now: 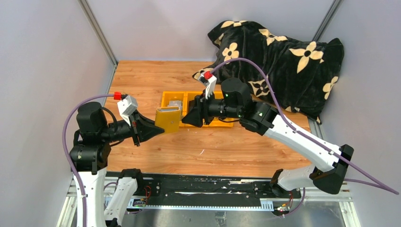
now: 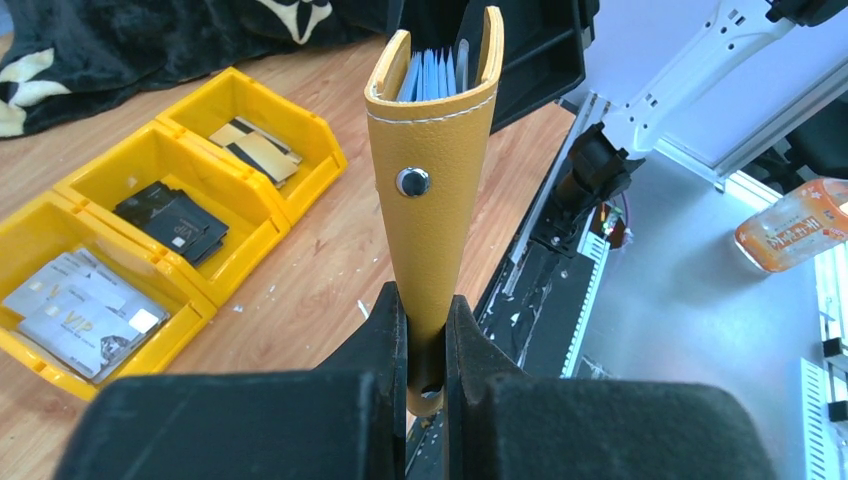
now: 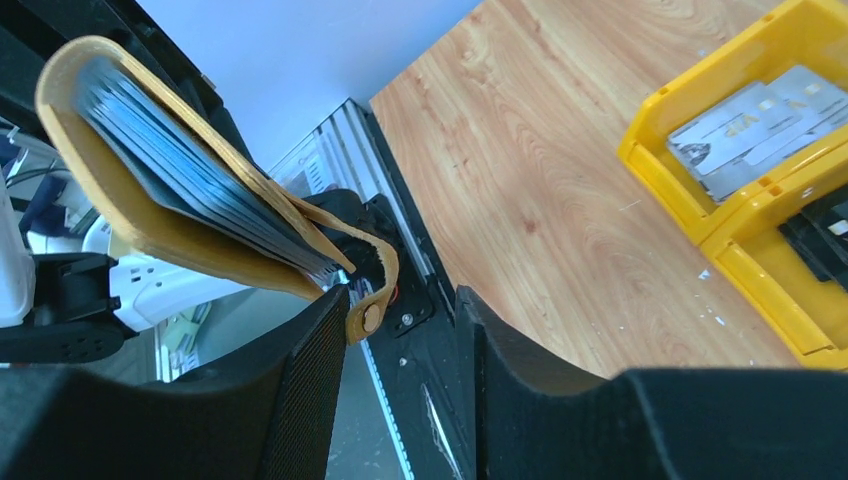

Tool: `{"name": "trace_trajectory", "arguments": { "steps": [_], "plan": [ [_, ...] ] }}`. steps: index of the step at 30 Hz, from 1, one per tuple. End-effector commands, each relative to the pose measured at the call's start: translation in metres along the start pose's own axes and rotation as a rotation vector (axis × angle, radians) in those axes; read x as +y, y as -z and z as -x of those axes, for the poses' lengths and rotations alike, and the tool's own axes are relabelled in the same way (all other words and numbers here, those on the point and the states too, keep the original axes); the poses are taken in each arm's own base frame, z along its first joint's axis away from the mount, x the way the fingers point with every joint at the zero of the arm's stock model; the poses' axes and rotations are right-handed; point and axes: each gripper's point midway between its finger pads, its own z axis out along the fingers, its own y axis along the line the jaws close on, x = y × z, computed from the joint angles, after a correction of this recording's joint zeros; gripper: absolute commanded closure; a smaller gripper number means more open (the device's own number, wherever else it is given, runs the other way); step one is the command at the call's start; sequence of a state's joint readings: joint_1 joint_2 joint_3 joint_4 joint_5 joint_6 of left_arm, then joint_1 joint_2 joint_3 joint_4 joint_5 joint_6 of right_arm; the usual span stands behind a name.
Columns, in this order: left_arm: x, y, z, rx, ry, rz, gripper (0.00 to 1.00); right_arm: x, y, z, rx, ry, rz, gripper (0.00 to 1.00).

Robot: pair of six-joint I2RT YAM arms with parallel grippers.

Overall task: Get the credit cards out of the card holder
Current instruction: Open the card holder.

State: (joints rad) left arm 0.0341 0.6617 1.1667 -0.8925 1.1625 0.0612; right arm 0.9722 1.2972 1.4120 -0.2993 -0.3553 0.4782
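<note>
My left gripper [image 1: 160,125] is shut on the lower edge of the mustard-yellow card holder [image 1: 169,119] and holds it upright above the table. In the left wrist view the holder [image 2: 435,170] stands between my fingers [image 2: 425,335], its top gaping, with the blue-grey edges of several cards [image 2: 430,75] inside. My right gripper [image 1: 185,117] is open just right of the holder. In the right wrist view the holder [image 3: 130,220] is at upper left with its cards [image 3: 180,170] showing. Its snap strap [image 3: 370,300] hangs against my left finger, and the right gripper [image 3: 400,330] holds nothing.
A yellow three-compartment tray [image 1: 187,94] sits behind the grippers. It holds silver cards [image 2: 80,310], black cards [image 2: 175,220] and gold-striped cards [image 2: 255,148]. A black flowered blanket [image 1: 283,61] lies at the back right. The black rail [image 1: 189,187] runs along the near edge.
</note>
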Motion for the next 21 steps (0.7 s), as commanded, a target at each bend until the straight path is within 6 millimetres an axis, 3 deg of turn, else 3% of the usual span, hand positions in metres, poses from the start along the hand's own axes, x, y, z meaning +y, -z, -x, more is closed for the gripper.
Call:
{"name": "trace_trajectory", "arguments": {
  "steps": [1, 11, 14, 16, 17, 21],
  "plan": [
    [-0.011, 0.002, 0.01, -0.021, -0.029, -0.032, 1.0, 0.009, -0.007, -0.009, 0.062, -0.008, 0.074, 0.53],
    [-0.015, 0.003, 0.012, -0.026, -0.038, -0.047, 1.0, 0.022, -0.018, -0.004, 0.077, 0.005, 0.112, 0.57],
    [-0.015, 0.003, 0.011, -0.025, -0.04, -0.051, 1.0, 0.032, -0.021, -0.002, 0.079, 0.01, 0.153, 0.62],
    [-0.014, 0.003, 0.01, -0.024, -0.042, -0.048, 1.0, 0.04, -0.019, -0.002, 0.079, 0.022, 0.178, 0.7],
    [-0.012, 0.002, 0.009, -0.022, -0.043, -0.039, 0.95, 0.043, -0.018, -0.003, 0.08, 0.029, 0.188, 0.76],
    [0.004, 0.001, 0.002, -0.007, -0.058, 0.022, 0.39, 0.04, -0.009, -0.003, 0.068, 0.048, 0.152, 0.96]
  ]
}}
